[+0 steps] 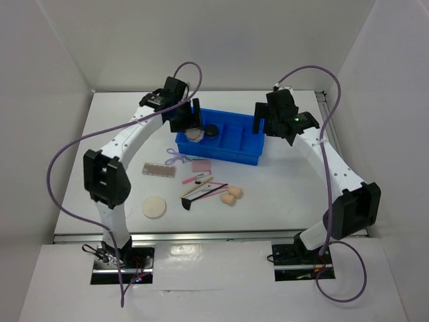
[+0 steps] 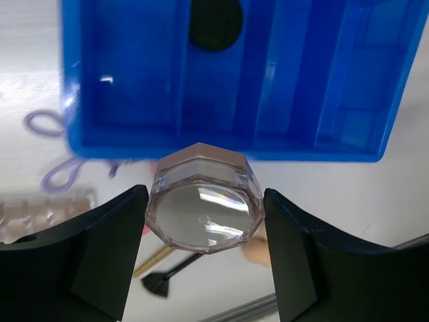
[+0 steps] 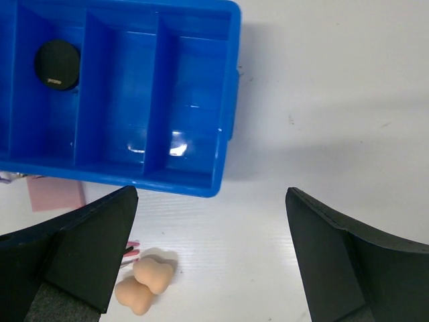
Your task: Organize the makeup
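From the top camera, the left gripper (image 1: 193,127) is at the left end of the blue tray (image 1: 224,158) and grasps a clear eight-sided jar (image 1: 195,135) over the leftmost compartment. Whether the jar touches the floor of the tray I cannot tell. A black round compact (image 1: 212,131) lies in the next compartment. The right gripper (image 1: 263,126) hangs at the right end of the tray. On the table in front of the tray lie the brown-pink palette (image 1: 159,170), the pink square pad (image 1: 202,166) just beside the front wall, the thin sticks (image 1: 200,186), the peach sponges (image 1: 232,195) and the cream round puff (image 1: 155,206). In the left wrist camera, the two fingers press on both sides of the jar, and the tray with the compact is behind it. In the right wrist camera, the fingers of the right gripper stand wide apart with nothing between them. Under them are the table and the right part of the tray, and the sponges lie near the left finger.
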`<state>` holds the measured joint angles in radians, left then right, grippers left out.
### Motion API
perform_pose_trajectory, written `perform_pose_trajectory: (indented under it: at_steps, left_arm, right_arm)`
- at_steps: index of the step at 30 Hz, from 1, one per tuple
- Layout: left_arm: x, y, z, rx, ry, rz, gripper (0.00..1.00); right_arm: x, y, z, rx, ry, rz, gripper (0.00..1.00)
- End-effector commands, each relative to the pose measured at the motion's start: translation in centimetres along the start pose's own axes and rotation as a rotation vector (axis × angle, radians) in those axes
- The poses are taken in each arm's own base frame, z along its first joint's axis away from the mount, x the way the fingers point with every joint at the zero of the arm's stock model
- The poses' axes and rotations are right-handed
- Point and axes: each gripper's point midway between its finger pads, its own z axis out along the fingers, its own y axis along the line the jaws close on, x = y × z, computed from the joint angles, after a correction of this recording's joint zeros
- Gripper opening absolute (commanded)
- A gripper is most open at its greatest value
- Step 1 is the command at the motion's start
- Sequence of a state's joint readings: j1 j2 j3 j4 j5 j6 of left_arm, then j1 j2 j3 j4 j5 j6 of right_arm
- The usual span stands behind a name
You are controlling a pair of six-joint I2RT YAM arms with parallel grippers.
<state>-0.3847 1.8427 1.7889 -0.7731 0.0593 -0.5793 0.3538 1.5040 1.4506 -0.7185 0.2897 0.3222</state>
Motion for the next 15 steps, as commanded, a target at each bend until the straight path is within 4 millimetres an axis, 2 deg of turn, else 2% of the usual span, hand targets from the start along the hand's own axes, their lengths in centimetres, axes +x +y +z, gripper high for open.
perform_pose_trajectory:
  at_steps: [1, 2, 3, 4, 5, 6, 7, 8, 12, 14, 15]
  left_arm:
    - [-0.9, -3.4, 2.6, 0.096, 0.028, 0.024, 0.07]
    - [-0.6, -4.1, 3.3, 0.099, 0.044, 0.034, 0.07]
    - [-1.4, -5.5, 3.4, 0.122, 0.022, 0.05, 0.07]
    - [-1.0, -4.9, 5.2, 0.095, 0.048, 0.046, 0.07]
    - [-1.0, -5.6, 5.8, 0.094, 0.044, 0.058, 0.07]
    - [-0.9, -5.9, 6.3, 0.086, 0.047, 0.066, 0.07]
    - [-1.7, -6.0, 6.5, 0.071, 0.026, 0.056, 0.07]
    - [-1.4, -5.5, 8.1, 0.05, 0.042, 0.054, 0.07]
    - [-1.2, -4.6, 10.0, 0.0, 0.053, 0.043, 0.07]
    - [-1.4, -4.2, 10.0, -0.025, 0.038, 0.033, 0.07]
    - [-0.8, -3.7, 10.7, -0.037, 0.057, 0.032, 0.07]
  right_arm:
    - [-0.9, -2.4, -2.6, 0.053, -0.063, 0.049, 0.99]
    - [-1.2, -2.8, -2.8, 0.058, -0.071, 0.059, 0.99]
    - [-1.0, -3.5, -3.0, 0.07, -0.067, 0.066, 0.99]
    - [-0.6, -3.6, -2.8, 0.074, -0.057, 0.063, 0.99]
    - [-0.9, -4.2, -3.1, 0.082, -0.069, 0.076, 0.99]
    - [-0.4, -4.9, -2.9, 0.1, -0.052, 0.08, 0.99]
    - [-0.6, -4.8, -3.3, 0.086, -0.059, 0.074, 0.99]
    - [-0.7, -5.3, -3.2, 0.096, -0.06, 0.083, 0.99]
    - [-0.2, -6.3, -3.0, 0.106, -0.044, 0.104, 0.99]
    - [0.1, -6.6, -2.8, 0.106, -0.033, 0.099, 0.99]
    - [0.1, -6.6, -2.8, 0.106, -0.032, 0.099, 0.99]
